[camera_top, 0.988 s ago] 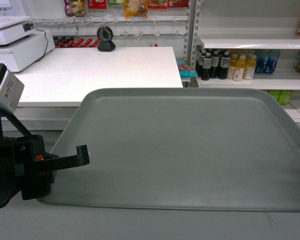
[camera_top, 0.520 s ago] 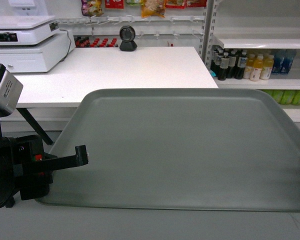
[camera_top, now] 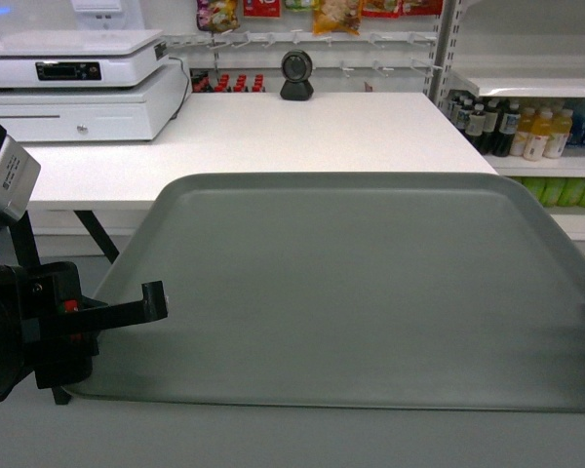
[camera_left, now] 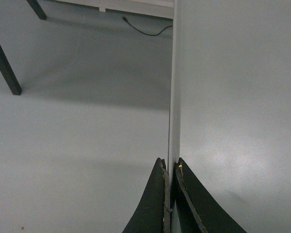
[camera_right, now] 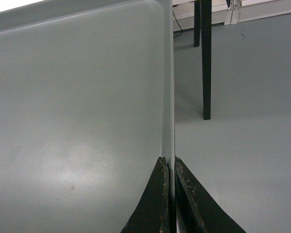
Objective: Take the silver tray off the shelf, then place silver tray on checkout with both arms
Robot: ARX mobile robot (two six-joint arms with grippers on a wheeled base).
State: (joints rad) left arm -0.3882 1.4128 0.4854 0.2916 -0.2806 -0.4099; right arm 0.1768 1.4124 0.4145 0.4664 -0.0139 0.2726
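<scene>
left gripper [camera_left: 170, 167] and right gripper [camera_right: 169, 164] each pinch one rim of the silver tray [camera_top: 361, 283], held level in the air in front of the checkout [camera_top: 273, 132].
wrist views show both finger pairs clamped tight on the thin edges above grey floor, which the head view hides at the right edge; since a second ago the checkout and its scale [camera_top: 78, 83] have slid rightward in the head view, the tray unchanged.

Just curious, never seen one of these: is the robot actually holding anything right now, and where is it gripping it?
Yes, the silver tray. The left hand pinches its left rim and the right hand pinches its right rim.
</scene>
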